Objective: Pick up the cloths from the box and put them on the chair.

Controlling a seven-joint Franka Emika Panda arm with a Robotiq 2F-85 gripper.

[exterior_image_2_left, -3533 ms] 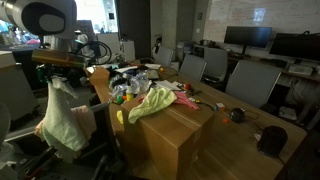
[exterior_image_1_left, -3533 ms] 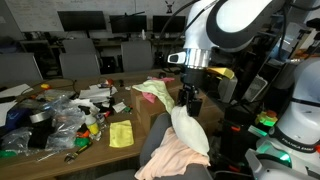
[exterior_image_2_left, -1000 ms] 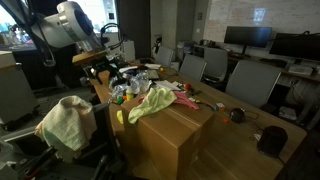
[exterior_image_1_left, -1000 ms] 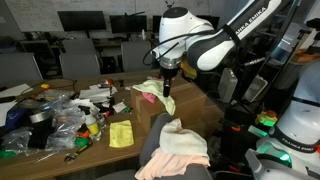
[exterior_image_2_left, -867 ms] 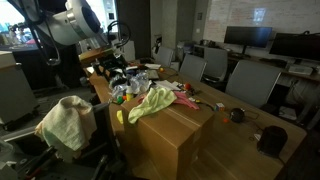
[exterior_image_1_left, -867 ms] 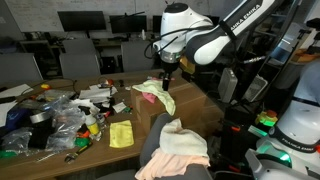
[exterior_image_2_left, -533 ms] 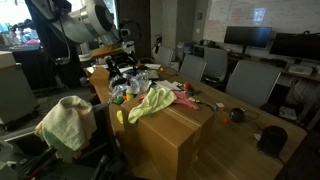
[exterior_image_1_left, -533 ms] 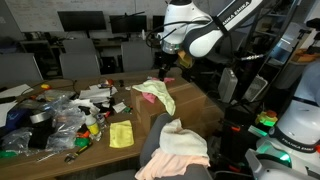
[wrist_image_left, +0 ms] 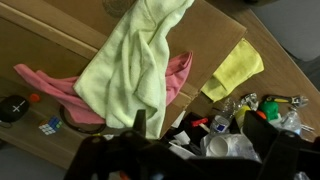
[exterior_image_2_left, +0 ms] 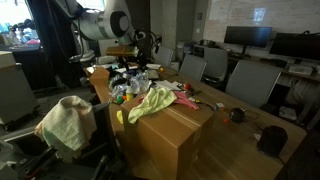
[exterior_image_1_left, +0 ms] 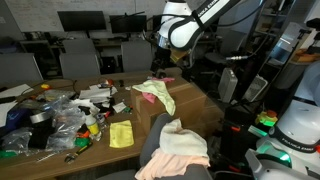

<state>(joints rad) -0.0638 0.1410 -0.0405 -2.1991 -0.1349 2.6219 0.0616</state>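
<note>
Two cloths on the box: a crumpled pale yellow-green towel (wrist_image_left: 135, 65) draped over a pink one (wrist_image_left: 55, 95), both soft and wrinkled, on flat brown cardboard (wrist_image_left: 50, 35). Gripper (exterior_image_1_left: 162, 55) hangs above, jaws wide, nothing in them. Grey padded chair (exterior_image_1_left: 148, 150) holds a heaped peach cloth (exterior_image_1_left: 165, 160) and a pale one (exterior_image_1_left: 185, 135). Flat bright yellow square cloth (wrist_image_left: 235, 68) lies beside the box.

Arm (exterior_image_1_left: 183, 28) raised high; claw (exterior_image_1_left: 162, 58) pointing down, jaws apart, empty.
</note>
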